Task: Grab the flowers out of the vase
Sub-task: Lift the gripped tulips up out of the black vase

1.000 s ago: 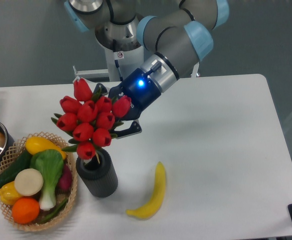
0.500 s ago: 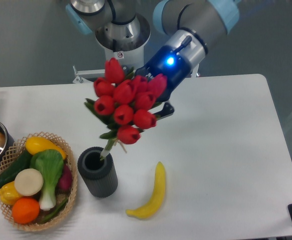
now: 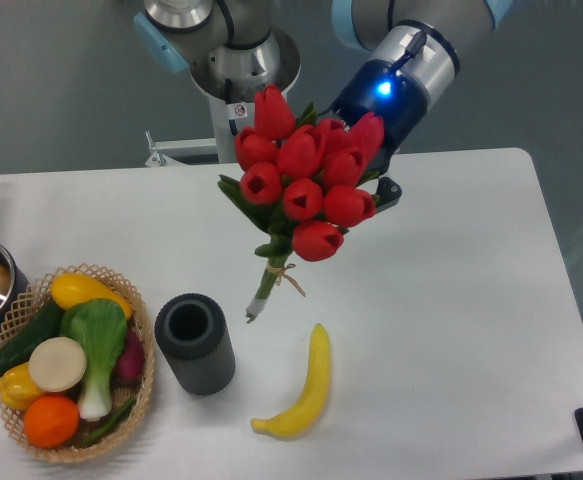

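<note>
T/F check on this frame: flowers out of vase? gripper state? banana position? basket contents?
1. The flowers are fully clear of the vase. True.
2. The gripper is open and empty. False: it is shut on the flowers, holding them in the air.
3. The banana lies inside the basket. False: it lies on the table, right of the vase.
4. The vase stands upright with its mouth empty. True.

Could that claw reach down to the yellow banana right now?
Probably not: the claw is shut on the bunch of red tulips, held above the table; the yellow banana itself lies uncovered.
</note>
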Available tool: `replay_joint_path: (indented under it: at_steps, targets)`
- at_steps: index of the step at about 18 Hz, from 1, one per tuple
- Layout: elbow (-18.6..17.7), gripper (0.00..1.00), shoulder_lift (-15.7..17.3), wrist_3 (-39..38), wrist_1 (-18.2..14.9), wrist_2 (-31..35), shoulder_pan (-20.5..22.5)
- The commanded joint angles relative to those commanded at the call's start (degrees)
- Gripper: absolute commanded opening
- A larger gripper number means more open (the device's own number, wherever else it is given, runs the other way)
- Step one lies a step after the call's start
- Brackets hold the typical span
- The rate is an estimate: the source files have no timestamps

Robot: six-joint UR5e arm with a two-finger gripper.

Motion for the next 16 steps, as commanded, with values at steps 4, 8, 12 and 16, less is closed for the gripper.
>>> replay_joint_path:
  at_steps: [4,8,12,16]
  targets:
    - [0.88,0.37,1.14,0.27,-0.09,8.43,-0.17]
    - [2.99,0.36,1.14,-0.08,-0.53,16.69,-0.26]
    - [3.25,0.33,0.79,0.0,-0.62,20.49,-0.26]
    - [2.99,0.31,0.62,0.27,-0.44,21.2,-0.26]
